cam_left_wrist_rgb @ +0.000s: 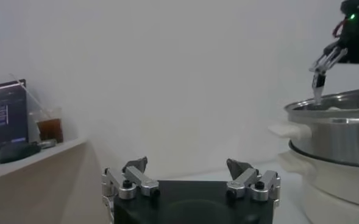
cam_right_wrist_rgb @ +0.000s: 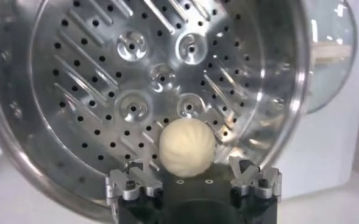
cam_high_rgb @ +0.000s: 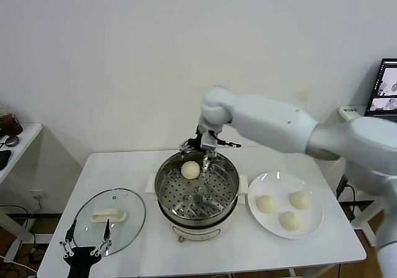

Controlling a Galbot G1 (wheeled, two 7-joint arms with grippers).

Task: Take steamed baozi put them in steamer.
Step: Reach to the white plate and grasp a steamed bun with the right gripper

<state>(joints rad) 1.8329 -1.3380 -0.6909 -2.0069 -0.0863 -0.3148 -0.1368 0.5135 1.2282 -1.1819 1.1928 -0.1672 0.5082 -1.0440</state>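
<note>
One cream baozi (cam_high_rgb: 190, 170) lies on the perforated tray at the far side of the shiny steamer (cam_high_rgb: 166, 197). My right gripper (cam_high_rgb: 197, 157) hangs just above it, open, fingers apart on either side and off the bun. In the right wrist view the baozi (cam_right_wrist_rgb: 187, 147) rests on the tray of the steamer (cam_right_wrist_rgb: 75, 122), free of the right gripper (cam_right_wrist_rgb: 188, 165). Three more baozi (cam_high_rgb: 267, 203), (cam_high_rgb: 299, 200), (cam_high_rgb: 289, 220) sit on the white plate (cam_high_rgb: 314, 227) right of the steamer. My left gripper (cam_high_rgb: 87, 237) waits open at the table's front left.
A round glass lid (cam_high_rgb: 127, 200) with a white handle lies left of the steamer, under the left gripper. A side table (cam_high_rgb: 18, 135) with a dark cup stands far left. A monitor (cam_high_rgb: 384, 89) is at the right edge.
</note>
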